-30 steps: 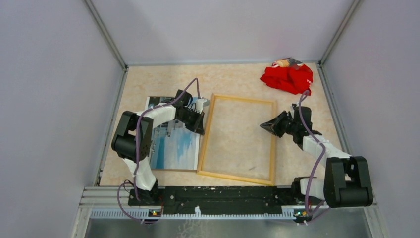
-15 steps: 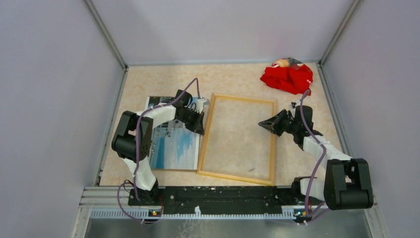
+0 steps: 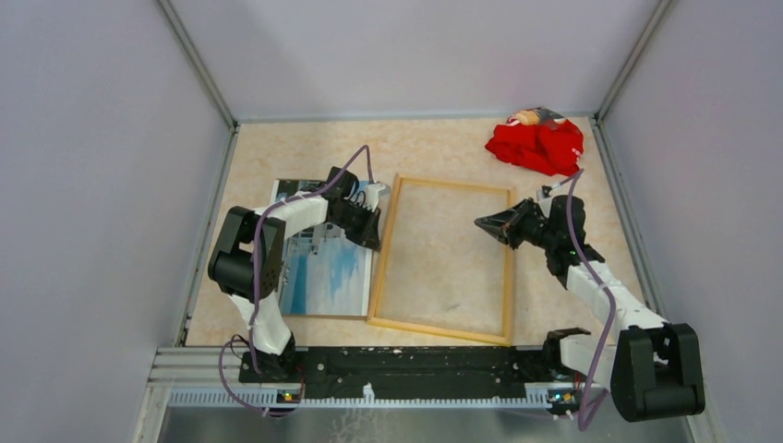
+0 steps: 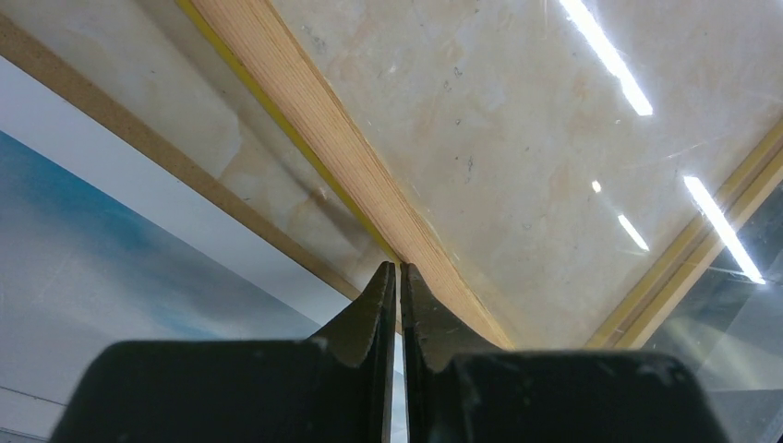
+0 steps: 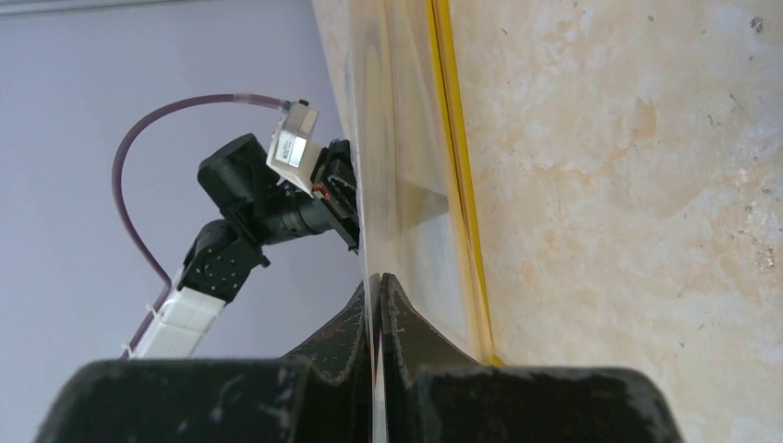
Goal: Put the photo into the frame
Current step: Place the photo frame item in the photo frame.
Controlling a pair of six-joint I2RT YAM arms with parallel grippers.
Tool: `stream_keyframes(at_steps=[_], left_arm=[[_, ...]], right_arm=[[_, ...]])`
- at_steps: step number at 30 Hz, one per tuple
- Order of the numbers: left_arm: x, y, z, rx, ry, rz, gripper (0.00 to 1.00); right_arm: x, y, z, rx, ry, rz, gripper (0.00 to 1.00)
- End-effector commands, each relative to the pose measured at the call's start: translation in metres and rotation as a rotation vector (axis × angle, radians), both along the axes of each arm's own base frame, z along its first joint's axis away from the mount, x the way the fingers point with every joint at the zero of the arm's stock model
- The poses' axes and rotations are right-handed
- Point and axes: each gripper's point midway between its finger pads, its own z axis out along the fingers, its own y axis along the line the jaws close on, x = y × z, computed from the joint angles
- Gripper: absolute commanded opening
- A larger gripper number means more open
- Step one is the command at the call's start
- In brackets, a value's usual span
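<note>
Frame [image 3: 439,329] fills table centre. Open tabletop [image 3: 443,152] at 12 o'clock, betw. frame & back wall. Red cloth [image 3: 536,146] blocks the 1 o'clock corner. 3 o'clock strip is narrow, w/ right gripper [image 3: 482,224] over the rail. At 9, photo [image 3: 323,272] + left gripper [image 3: 374,240] crowd frame's edge.

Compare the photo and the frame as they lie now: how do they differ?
The photo is a solid print, blue sky facing up; the frame is an open rectangle with the table showing through. The photo rests on a brown backing board; the frame shows its pale wood back. The frame is larger than the photo. Both are rectangular, side by side.
</note>
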Motion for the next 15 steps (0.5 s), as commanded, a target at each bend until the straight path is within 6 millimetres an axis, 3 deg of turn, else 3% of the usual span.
stream_keyframes(at_steps=[1, 10, 15], left_arm=[[0.01, -0.012, 0.016, -0.056, -0.07, -0.028, 0.11], [0.011, -0.012, 0.017, -0.054, -0.072, -0.027, 0.11], [0.012, -0.011, 0.016, -0.05, -0.069, -0.027, 0.11]], right_arm=[[-0.006, 0.013, 0.021, 0.048, -0.012, 0.046, 0.0], [0.001, 0.014, 0.041, 0.052, -0.046, 0.045, 0.0], [0.007, 0.015, 0.063, 0.04, -0.095, 0.052, 0.0]])
